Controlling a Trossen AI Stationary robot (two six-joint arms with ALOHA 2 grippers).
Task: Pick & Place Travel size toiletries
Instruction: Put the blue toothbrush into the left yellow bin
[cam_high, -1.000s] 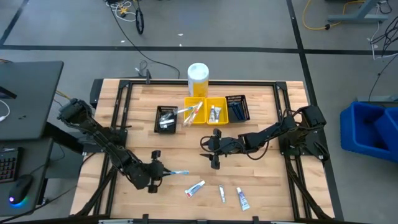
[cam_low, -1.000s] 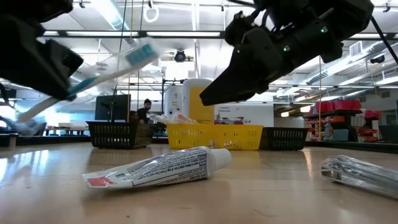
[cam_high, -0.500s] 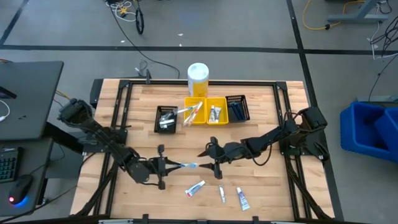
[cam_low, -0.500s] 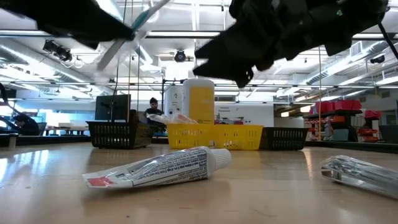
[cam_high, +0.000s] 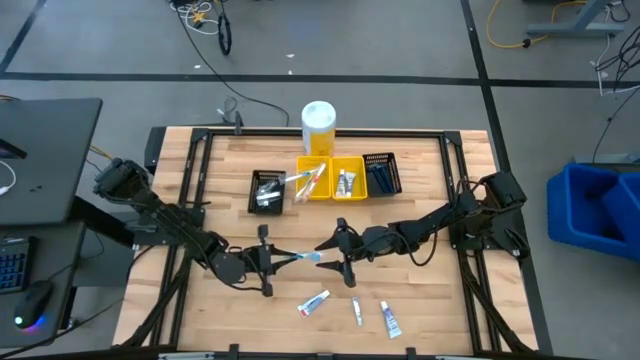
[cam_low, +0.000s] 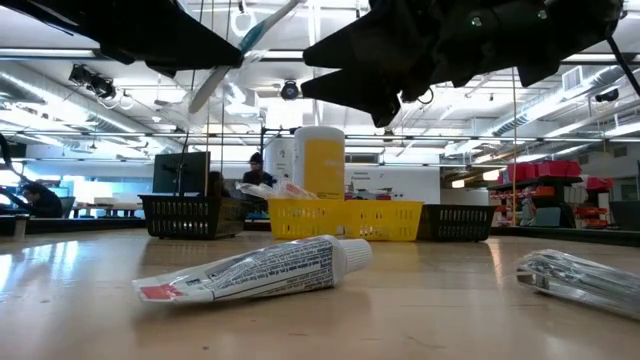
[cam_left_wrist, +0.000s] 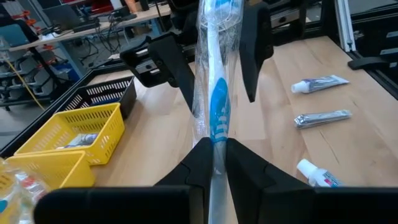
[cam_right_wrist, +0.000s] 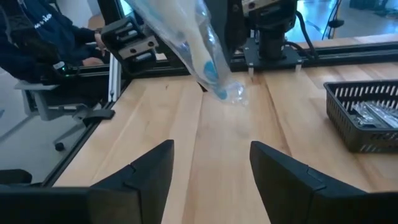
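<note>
My left gripper (cam_high: 268, 260) is shut on a blue-and-white toothbrush (cam_high: 296, 257) in a clear wrapper and holds it in the air over the table's near middle. My right gripper (cam_high: 338, 255) faces it from the right, open. Its fingers stand close to the brush's free end (cam_left_wrist: 217, 25) without touching it. In the right wrist view the wrapped brush (cam_right_wrist: 202, 53) hangs ahead of the open gripper (cam_right_wrist: 211, 148). Two toothpaste tubes (cam_high: 314, 302) (cam_high: 390, 320) and a silvery piece (cam_high: 356, 311) lie flat on the near table. My left gripper pinches the toothbrush's handle (cam_left_wrist: 216, 134) through the wrapper between its two fingers (cam_left_wrist: 200, 163), which lie along the brush. The brush is lifted clear of the table and sticks out past the fingertips toward the table's right, rising slightly in the low view (cam_low: 245, 45).
Along the far side stands a row of small bins: black (cam_high: 267, 190), two yellow (cam_high: 313, 178) (cam_high: 348, 178), black (cam_high: 382, 172), each holding toiletries. A tall white-and-yellow container (cam_high: 319, 127) stands behind them. Bare wood lies to the left and right of both arms.
My left gripper has carried the toothbrush up and toward the table's right and far side, raising its free end. My right gripper has risen until its open fingers are close to the brush's free end.
</note>
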